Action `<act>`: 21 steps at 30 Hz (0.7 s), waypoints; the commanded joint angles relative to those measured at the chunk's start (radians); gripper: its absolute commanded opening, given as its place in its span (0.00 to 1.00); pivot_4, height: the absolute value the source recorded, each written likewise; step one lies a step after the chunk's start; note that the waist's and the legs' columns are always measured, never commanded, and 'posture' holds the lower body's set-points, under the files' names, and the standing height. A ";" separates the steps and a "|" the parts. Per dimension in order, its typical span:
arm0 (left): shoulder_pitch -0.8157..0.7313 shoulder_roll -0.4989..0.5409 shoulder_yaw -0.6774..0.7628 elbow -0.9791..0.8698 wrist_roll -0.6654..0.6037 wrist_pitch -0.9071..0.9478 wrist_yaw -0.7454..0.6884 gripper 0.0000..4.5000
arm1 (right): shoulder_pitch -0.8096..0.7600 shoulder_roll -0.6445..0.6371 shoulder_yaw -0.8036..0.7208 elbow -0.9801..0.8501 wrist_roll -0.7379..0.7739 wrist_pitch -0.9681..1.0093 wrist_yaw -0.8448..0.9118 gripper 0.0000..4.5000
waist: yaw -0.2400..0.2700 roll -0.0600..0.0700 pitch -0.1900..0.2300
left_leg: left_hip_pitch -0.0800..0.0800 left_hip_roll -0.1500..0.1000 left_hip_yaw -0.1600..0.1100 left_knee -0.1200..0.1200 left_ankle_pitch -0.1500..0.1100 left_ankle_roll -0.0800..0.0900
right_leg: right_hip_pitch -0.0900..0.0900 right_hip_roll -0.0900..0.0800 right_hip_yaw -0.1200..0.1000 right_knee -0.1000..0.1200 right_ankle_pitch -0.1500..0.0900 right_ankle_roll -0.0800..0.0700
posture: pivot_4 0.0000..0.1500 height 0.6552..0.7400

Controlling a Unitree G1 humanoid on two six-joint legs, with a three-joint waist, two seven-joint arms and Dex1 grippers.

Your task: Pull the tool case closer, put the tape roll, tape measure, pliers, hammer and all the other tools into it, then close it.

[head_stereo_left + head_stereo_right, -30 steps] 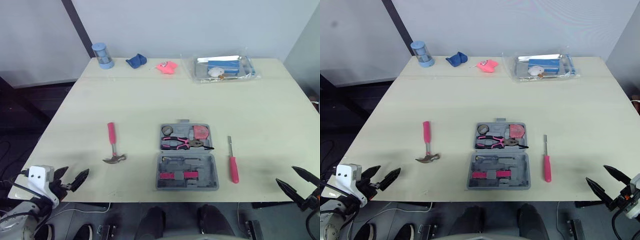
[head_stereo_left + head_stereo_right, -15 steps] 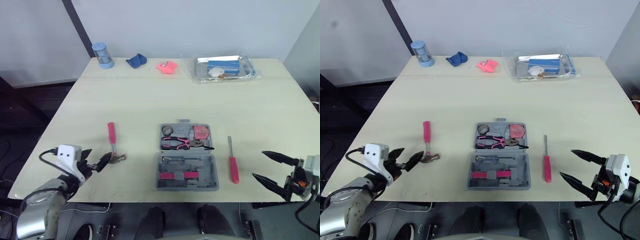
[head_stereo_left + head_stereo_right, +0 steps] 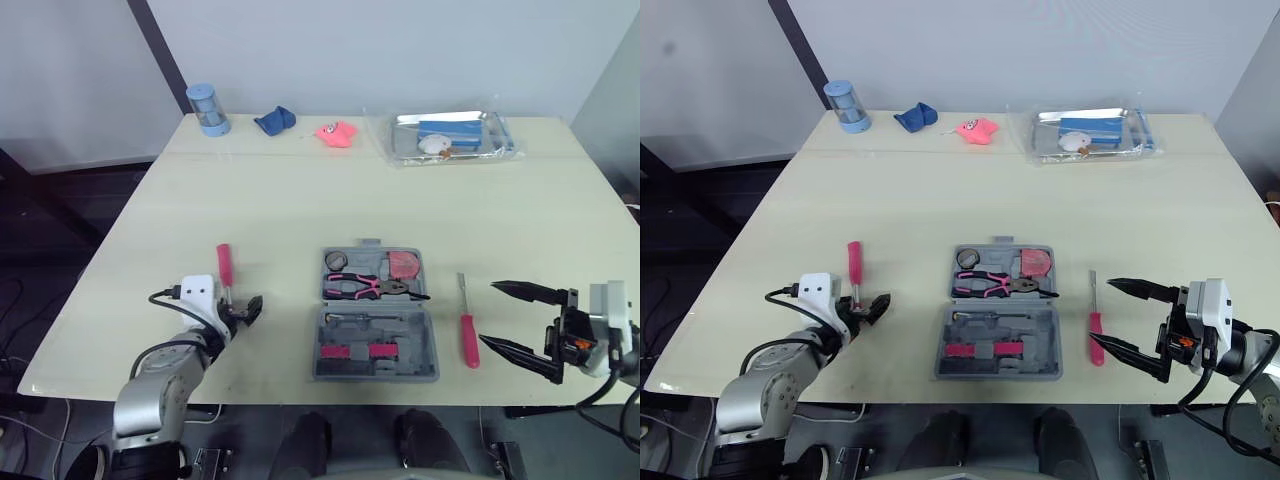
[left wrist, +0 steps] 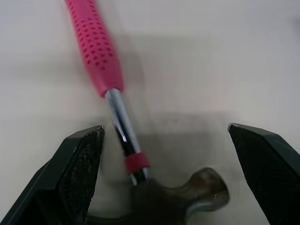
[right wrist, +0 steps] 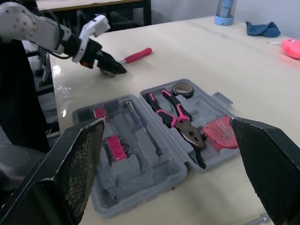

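While poised low at the hammer, left pincer: spread wide, one finger on each side of the steel shaft just above the head, pinching nothing yet.
Hammer position: flat on the desk left of the tool case, pink grip pointing away, head nearest the front edge.
Right pincer: spread wide and empty, hovering at the front right, tips aimed at the screwdriver from its right, near it but apart.
Screwdriver position: flat on the desk just right of the case, pink handle toward the front edge.
Case position: open and lying flat, centred near the front edge; judged close enough already.
Case contents: pliers, tape roll and tape measure seated in the far half; pink-marked pieces and a slim tool in the near half.
Step in hand: judged to be loading the last loose tools, hammer on the left, screwdriver on the right.
Next move: closing the left fingers on the shaft close to the heavy head, then lifting level and carrying rightward to the case; a grip too far up the shaft likely to let the head drop.
Risk: hammer probably needing its own moulded slot, otherwise lid unlikely to shut.
Far edge: blue cylinder, blue cloth, pink toy and clear packet, well apart from the work.
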State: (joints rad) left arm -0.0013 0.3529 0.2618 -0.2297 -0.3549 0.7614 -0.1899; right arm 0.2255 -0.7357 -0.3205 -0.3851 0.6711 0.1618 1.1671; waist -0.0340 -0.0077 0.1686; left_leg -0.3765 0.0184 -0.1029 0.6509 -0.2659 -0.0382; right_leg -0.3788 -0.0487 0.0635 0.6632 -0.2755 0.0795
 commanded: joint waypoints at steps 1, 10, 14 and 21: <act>-0.022 0.001 -0.022 -0.010 0.026 0.024 0.025 1.00 | -0.007 -0.008 -0.010 -0.041 0.024 0.013 -0.003 1.00 | 0.000 0.000 0.000 | 0.000 0.000 0.000 0.000 0.000 0.000 | 0.000 0.000 0.000 0.000 0.000 0.000 | 1.00 1.00; -0.008 -0.035 -0.005 -0.067 0.050 0.109 0.113 0.56 | -0.016 -0.004 -0.011 -0.032 0.011 0.008 0.005 1.00 | 0.001 0.000 0.000 | 0.000 0.000 0.000 0.000 0.000 0.000 | 0.000 0.000 0.000 0.000 0.000 0.000 | 1.00 1.00; 0.004 -0.041 -0.006 -0.094 0.048 0.127 0.119 0.20 | -0.018 -0.001 -0.007 -0.026 0.006 0.003 0.007 1.00 | 0.000 0.000 0.000 | 0.000 0.000 0.000 0.000 0.000 0.000 | 0.000 0.000 0.000 0.000 0.000 0.000 | 1.00 1.00; 0.044 -0.058 -0.007 -0.177 0.040 0.170 0.122 0.01 | -0.014 -0.001 -0.008 -0.021 0.005 0.000 0.011 1.00 | 0.000 0.000 0.000 | 0.000 0.000 0.000 0.000 0.000 0.000 | 0.000 0.000 0.000 0.000 0.000 0.000 | 1.00 1.00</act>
State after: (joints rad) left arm 0.0195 0.3006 0.2617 -0.3627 -0.3081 0.9101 -0.0649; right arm 0.2124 -0.7355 -0.3195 -0.3911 0.6673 0.1720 1.1712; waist -0.0335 -0.0073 0.1683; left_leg -0.3766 0.0181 -0.1026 0.6509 -0.2659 -0.0383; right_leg -0.3788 -0.0490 0.0638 0.6628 -0.2755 0.0795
